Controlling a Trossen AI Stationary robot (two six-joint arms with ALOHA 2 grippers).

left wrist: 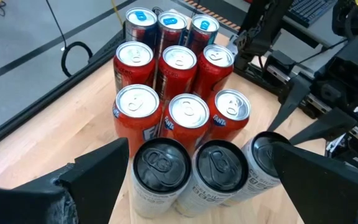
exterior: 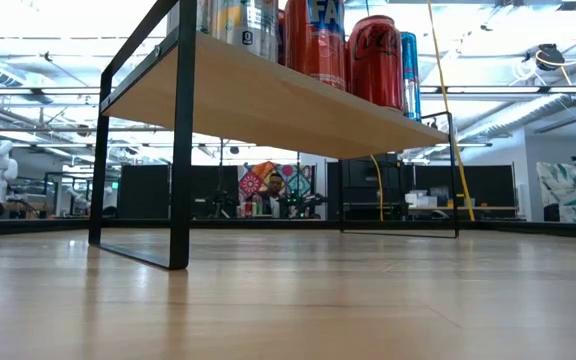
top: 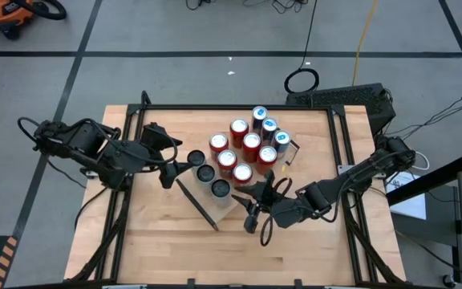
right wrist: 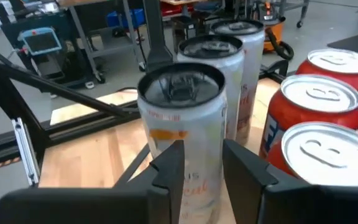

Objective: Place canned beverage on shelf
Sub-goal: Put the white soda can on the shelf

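Cans crowd the shelf [exterior: 268, 105] as both arms close in.

We see a full block of cans on the raised light-wood board: blue ones farthest from the arms, red cans [top: 240, 128] in the middle, and three pale black-topped cans along the near edge. The end can of that row [right wrist: 182, 130] stands just beyond the fingertips of our right tool [top: 257, 205], not yet clamped. Our left tool [left wrist: 197, 171] hovers wide open just short of the same row, gripping nothing. We judge the placing nearly finished, the last can already on the board. Next, we think, each tool should back straight away without nudging its neighbours, since the cans stand touching. The wooden surface [top: 311, 249] below lies bare.
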